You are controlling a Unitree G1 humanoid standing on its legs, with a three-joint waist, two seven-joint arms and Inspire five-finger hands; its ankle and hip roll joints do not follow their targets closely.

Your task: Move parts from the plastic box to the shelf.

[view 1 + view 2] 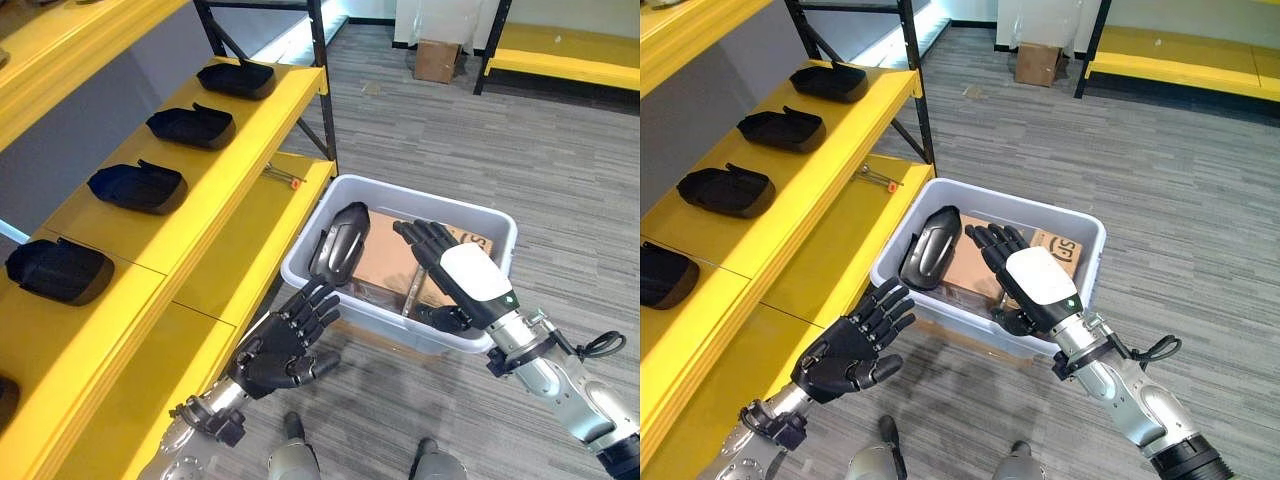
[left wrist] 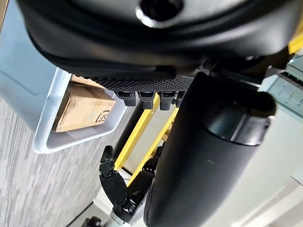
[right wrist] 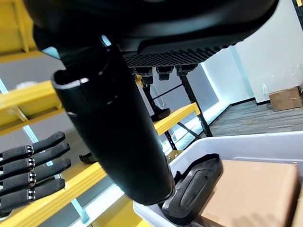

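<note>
Down at the plastic box (image 1: 470,215) on the floor, we have both hands in position but nothing gripped. One dark moulded part (image 1: 340,240) leans against the box's shelf-side wall, resting on a cardboard carton (image 1: 385,255) inside. Our right hand (image 1: 455,270) hangs over the box above the carton, fingers straight and spread, empty. Our left hand (image 1: 285,345) hovers just outside the box's near wall, between box and shelf, fingers relaxed and open, also empty.

Progress so far: at least five parts of the same kind already sit in a row on the upper yellow shelf (image 1: 250,130) — one (image 1: 235,78) at the far end, the next (image 1: 190,125), another (image 1: 135,187), one more, and the nearest (image 1: 58,270). So most of the move looks done.

Left to do, as we judge it: pick the one part we can see in the box and place it on the shelf. We cannot tell whether more parts lie under the carton. A small orange-tipped tool (image 1: 283,179) lies on the lower shelf, not part of the job.
</note>
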